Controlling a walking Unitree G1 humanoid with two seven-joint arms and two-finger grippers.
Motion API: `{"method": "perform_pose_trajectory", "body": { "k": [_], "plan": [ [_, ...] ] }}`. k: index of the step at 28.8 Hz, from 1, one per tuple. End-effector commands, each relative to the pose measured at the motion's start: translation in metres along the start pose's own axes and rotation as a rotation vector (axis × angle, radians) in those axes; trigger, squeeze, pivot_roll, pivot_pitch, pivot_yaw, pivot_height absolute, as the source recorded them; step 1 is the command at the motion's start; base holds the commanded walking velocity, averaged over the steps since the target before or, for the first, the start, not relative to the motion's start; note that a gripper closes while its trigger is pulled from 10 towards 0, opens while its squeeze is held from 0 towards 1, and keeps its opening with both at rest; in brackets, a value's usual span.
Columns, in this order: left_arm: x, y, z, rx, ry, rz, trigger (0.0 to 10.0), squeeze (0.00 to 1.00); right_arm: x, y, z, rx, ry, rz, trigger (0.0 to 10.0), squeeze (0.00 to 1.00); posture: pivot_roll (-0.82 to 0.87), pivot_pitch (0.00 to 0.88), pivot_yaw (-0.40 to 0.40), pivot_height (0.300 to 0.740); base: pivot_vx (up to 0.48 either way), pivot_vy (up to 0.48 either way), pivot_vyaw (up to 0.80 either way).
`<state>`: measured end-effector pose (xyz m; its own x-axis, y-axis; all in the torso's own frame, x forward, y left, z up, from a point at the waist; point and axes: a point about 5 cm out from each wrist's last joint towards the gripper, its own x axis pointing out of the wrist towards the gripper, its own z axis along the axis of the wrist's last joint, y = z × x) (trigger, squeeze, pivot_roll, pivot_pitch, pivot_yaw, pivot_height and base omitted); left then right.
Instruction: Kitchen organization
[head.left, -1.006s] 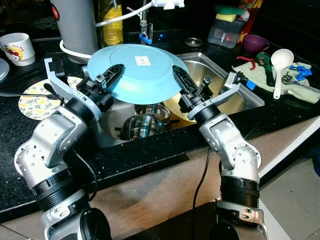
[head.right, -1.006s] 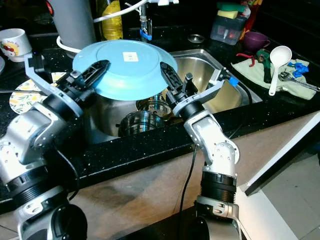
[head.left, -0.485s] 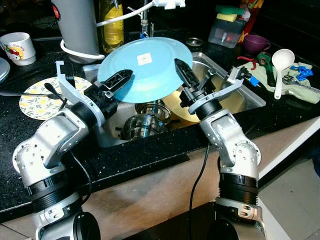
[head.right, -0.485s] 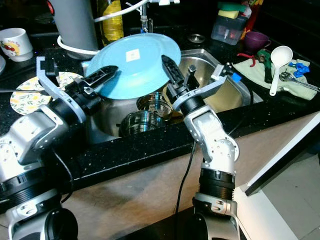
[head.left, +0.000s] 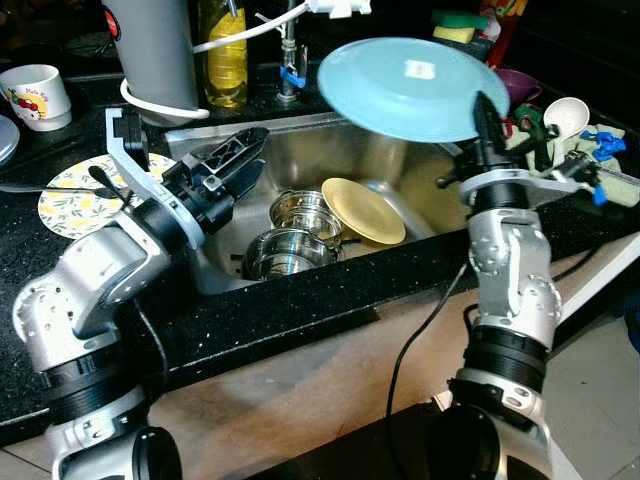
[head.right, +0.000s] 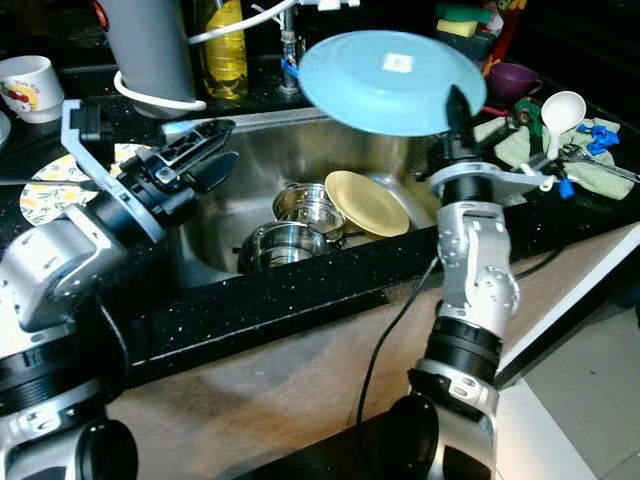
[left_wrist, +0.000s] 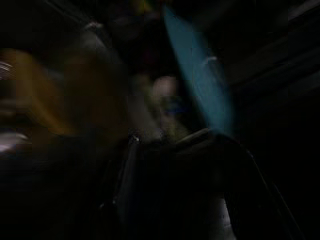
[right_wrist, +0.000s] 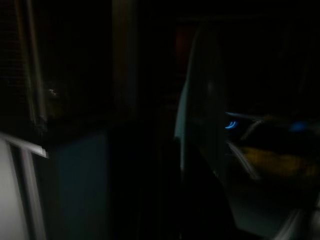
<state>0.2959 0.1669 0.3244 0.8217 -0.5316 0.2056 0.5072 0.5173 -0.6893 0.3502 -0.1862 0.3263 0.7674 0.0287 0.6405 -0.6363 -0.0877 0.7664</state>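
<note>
Above the sink's right end, your right gripper (head.left: 484, 112) was clamped on the near edge of the light blue plate (head.left: 410, 88), with one black finger (head.left: 487, 118) showing below the rim and the other hidden behind it. You had the plate held up in the air, tilted, its underside (a small white sticker in the middle) turned toward the head camera. It hung over the right rim of the steel sink (head.left: 330, 150), in front of the purple bowl (head.left: 519, 86) and the sponge tub (head.left: 466, 32) on the far counter.

Your left gripper (head.left: 235, 165) sat at the sink's left edge with nothing in it, its two black fingers set slightly apart and pointing across the basin. Both wrist views were dark and smeared; the left one caught a teal streak that was likely the plate, and little more.

Down in the basin lay a yellow plate (head.left: 363, 210) leaning against the right slope, with two steel bowls (head.left: 290, 235) just beside it to the left.

On the black counter (head.left: 60, 260) to your left lay a floral plate (head.left: 75, 195) with a dark utensil across it, and farther back a white mug (head.left: 35, 95). On the right, a white ladle (head.left: 562, 125) rested on a green cloth (head.left: 610, 185) among some tools.
</note>
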Motion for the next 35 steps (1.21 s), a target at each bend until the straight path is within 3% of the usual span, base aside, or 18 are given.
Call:
{"method": "perform_pose_trajectory", "body": {
  "k": [1, 2, 3, 5, 8, 15, 16, 18, 19, 21, 22, 24, 25, 28, 35],
  "plan": [
    [0.0, 0.0, -0.005, 0.119, 0.032, 0.039, 10.0, 0.0, 0.0, 0.001, -0.004, -0.079, 0.037, 0.004, 0.0, 0.0, 0.02, 0.18, -0.022, 0.74, 0.0, 0.0, 0.0],
    [0.0, 0.002, -0.006, 0.242, 0.065, 0.089, 10.0, 0.0, 0.0, 0.001, -0.007, -0.167, 0.078, -0.002, 0.0, 0.0, 0.02, 0.18, -0.021, 0.74, 0.0, 0.0, 0.0],
    [0.004, -0.002, -0.011, 0.635, 0.144, 0.159, 10.0, 0.0, 0.001, 0.0, -0.02, -0.37, 0.185, -0.01, 0.0, 0.0, 0.02, 0.18, -0.019, 0.74, 0.0, 0.0, 0.0],
    [0.007, -0.005, -0.015, 0.848, 0.17, 0.167, 10.0, 0.0, 0.001, -0.002, -0.029, -0.5, 0.256, -0.015, 0.0, 0.0, 0.02, 0.181, -0.017, 0.74, 0.0, 0.0, 0.0],
    [0.009, -0.011, -0.013, 0.988, 0.135, 0.145, 10.0, 0.0, 0.002, -0.005, -0.034, -0.566, 0.296, -0.011, 0.0, 0.0, 0.02, 0.18, -0.017, 0.74, 0.0, 0.0, 0.0],
    [0.008, -0.016, -0.015, 1.143, 0.126, 0.055, 10.0, 0.0, 0.001, -0.008, -0.043, -0.695, 0.371, 0.005, 0.0, 0.0, 0.02, 0.179, -0.018, 0.74, 0.0, 0.0, 0.0],
    [0.005, -0.009, -0.017, 1.236, 0.127, 0.062, 10.0, 0.0, 0.001, -0.012, -0.046, -0.788, 0.409, 0.009, 1.8, 0.0, 0.02, 0.176, -0.018, 0.74, 0.0, 0.0, 0.0],
    [0.005, -0.009, -0.017, 1.236, 0.127, 0.062, 10.0, 0.0, 0.001, -0.012, -0.046, -0.788, 0.409, 0.009, 1.8, 0.0, 0.02, 0.176, -0.018, 0.74, 0.0, 0.0, 0.0],
    [0.003, -0.001, -0.018, 1.317, 0.134, 0.068, 10.0, 0.0, 0.0, -0.015, -0.05, -0.877, 0.448, 0.018, 2.0, 0.0, 0.02, 0.175, -0.018, 0.74, 0.0, 0.0, 0.0],
    [0.003, -0.001, -0.018, 1.317, 0.134, 0.068, 10.0, 0.0, 0.0, -0.015, -0.05, -0.877, 0.448, 0.018, 2.0, 0.0, 0.02, 0.175, -0.018, 0.74, 0.0, 0.0, 0.0],
    [0.001, 0.005, -0.02, 1.346, 0.137, 0.077, 10.0, 0.0, -0.002, -0.02, -0.055, -0.976, 0.496, 0.033, 7.3, 0.0, 0.02, 0.174, -0.018, 0.74, 0.0, 0.0, 0.0],
    [-0.002, 0.013, -0.021, 1.36, 0.137, 0.088, 10.0, 0.0, -0.008, -0.035, -0.068, -1.183, 0.633, 0.089, 10.0, 0.0, 0.02, 0.174, -0.017, 0.74, 0.0, 0.0, 0.0],
    [-0.002, 0.013, -0.021, 1.36, 0.137, 0.088, 10.0, 0.0, -0.008, -0.035, -0.068, -1.183, 0.633, 0.089, 10.0, 0.0, 0.02, 0.174, -0.017, 0.74, 0.0, 0.0, 0.0],
    [-0.003, 0.017, -0.02, 1.374, 0.145, 0.103, 10.0, 0.0, -0.011, -0.05, -0.087, -1.346, 0.793, 0.184, 10.0, 0.0, 0.02, 0.175, -0.023, 0.74, 0.0, 0.0, 0.0],
    [-0.006, 0.021, -0.017, 1.356, 0.14, 0.102, 10.0, 0.0, -0.01, -0.068, -0.108, -1.462, 0.996, 0.315, 10.0, 0.0, 0.02, 0.176, -0.027, 0.74, 0.0, 0.0, 0.0]
  ]
}}
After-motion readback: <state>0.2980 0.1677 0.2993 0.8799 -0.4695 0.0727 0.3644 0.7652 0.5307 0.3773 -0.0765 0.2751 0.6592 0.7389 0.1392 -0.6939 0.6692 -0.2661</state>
